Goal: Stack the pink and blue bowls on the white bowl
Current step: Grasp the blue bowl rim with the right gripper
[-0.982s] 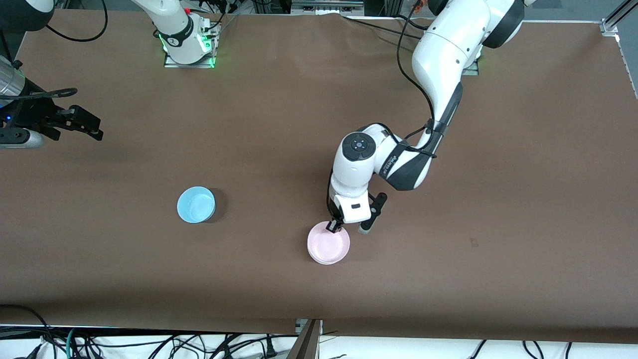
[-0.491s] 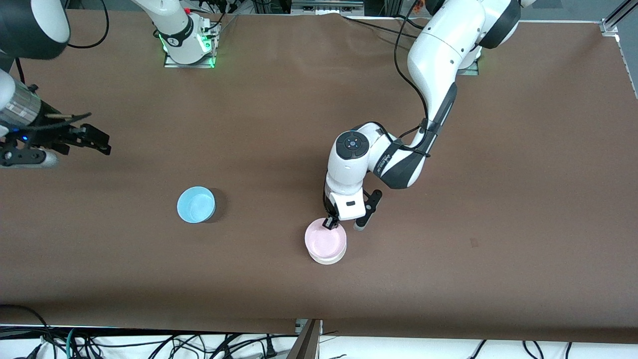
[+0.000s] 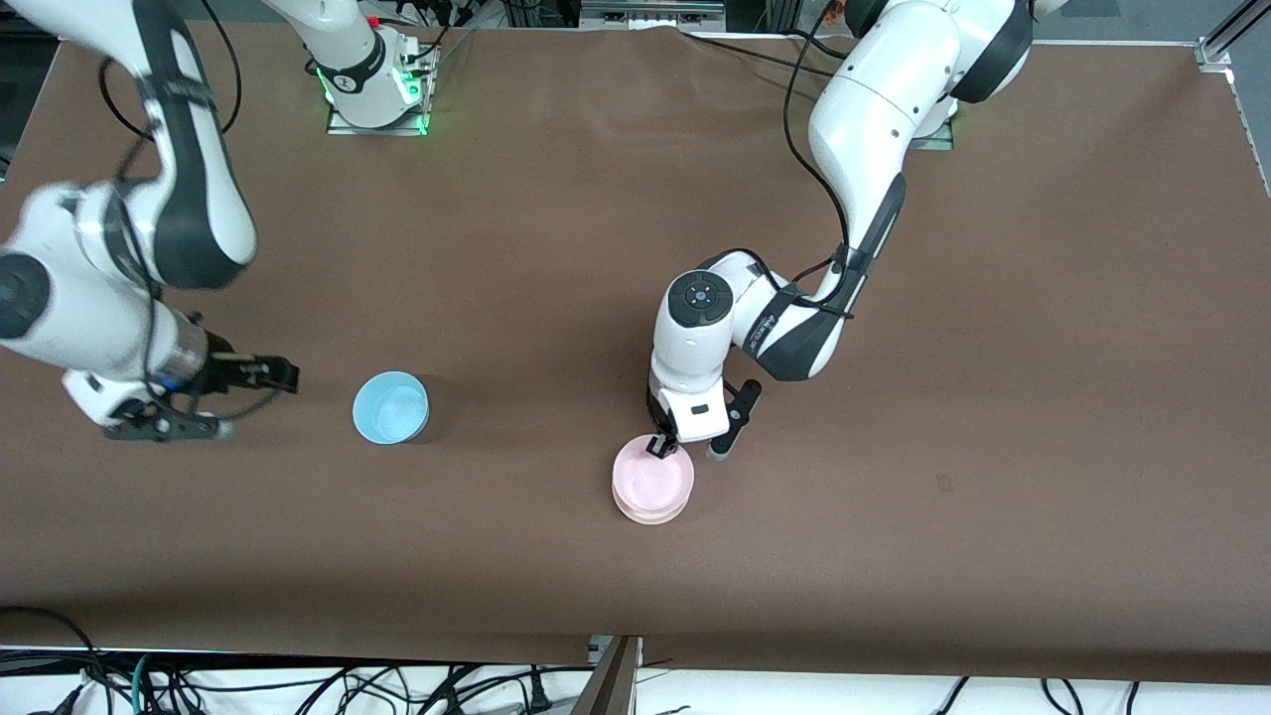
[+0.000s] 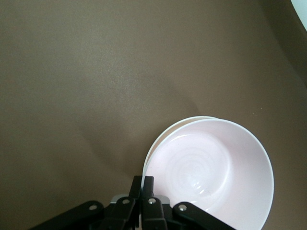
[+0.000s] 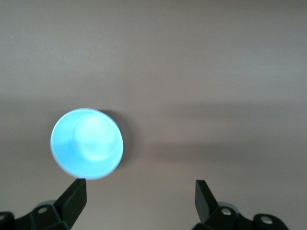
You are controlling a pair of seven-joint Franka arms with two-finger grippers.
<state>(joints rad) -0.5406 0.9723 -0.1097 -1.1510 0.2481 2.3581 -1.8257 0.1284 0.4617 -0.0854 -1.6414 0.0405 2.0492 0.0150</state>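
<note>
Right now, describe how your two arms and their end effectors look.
Both arms have glossy white rounded shells with black joint bands. The left arm has a black cable running along it and a round dark cap with a blue dot at its wrist. The right arm also trails black cables. The left end effector and the right end effector are black, with two slim fingers each.

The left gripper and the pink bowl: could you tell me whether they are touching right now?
Touching. In the left wrist view the left gripper has its fingers pinched shut on the rim of the pink bowl, which sits on the white bowl.
</note>
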